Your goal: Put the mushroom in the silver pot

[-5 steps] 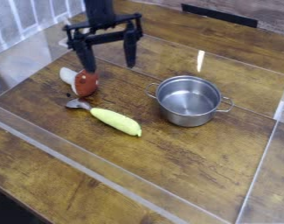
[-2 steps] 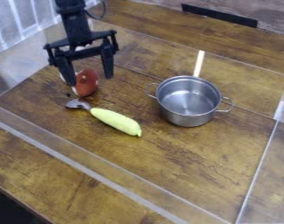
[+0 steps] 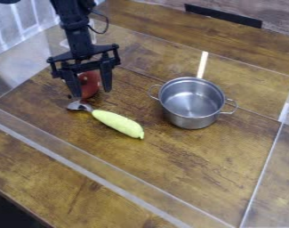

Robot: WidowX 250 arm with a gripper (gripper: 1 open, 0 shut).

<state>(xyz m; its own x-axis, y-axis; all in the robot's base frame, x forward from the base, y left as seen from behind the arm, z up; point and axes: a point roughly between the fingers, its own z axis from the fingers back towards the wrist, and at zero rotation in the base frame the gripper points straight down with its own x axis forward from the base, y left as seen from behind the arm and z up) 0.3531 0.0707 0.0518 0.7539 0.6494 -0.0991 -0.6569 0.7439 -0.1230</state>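
**Tool down around the mushroom, pot standing apart**

Against the earlier frames, the black two-fingered tool [image 3: 86, 82] has come down and shifted toward the left edge of the wooden tabletop [image 3: 171, 178]. A second ago it hung higher with its fingers spread wide above the mushroom; now the fingers stand narrower and reach down on either side of the small toy mushroom with the reddish-brown cap [image 3: 88, 84]. Whether the fingers actually press on it cannot be told. The mushroom itself has not moved, and neither has anything else.

The mushroom sits near the left edge of the tabletop, at about mid-depth. Its rounded red-brown cap shows between the dark fingers; its stem is hidden from this view. It is much smaller than the pot.

Just beside it, toward the near edge, lies a small grey metal piece [image 3: 77, 106], too small to make out. Touching or nearly touching that, an elongated yellow-green toy vegetable [image 3: 118, 123] lies slantwise, pointing toward the near right.

Further right, near the middle of the tabletop and well apart from the mushroom, stands the small round shiny steel pot with two little side handles [image 3: 190, 101], upright, its inside bare. A clear plastic wall [image 3: 147, 200] borders the near side.
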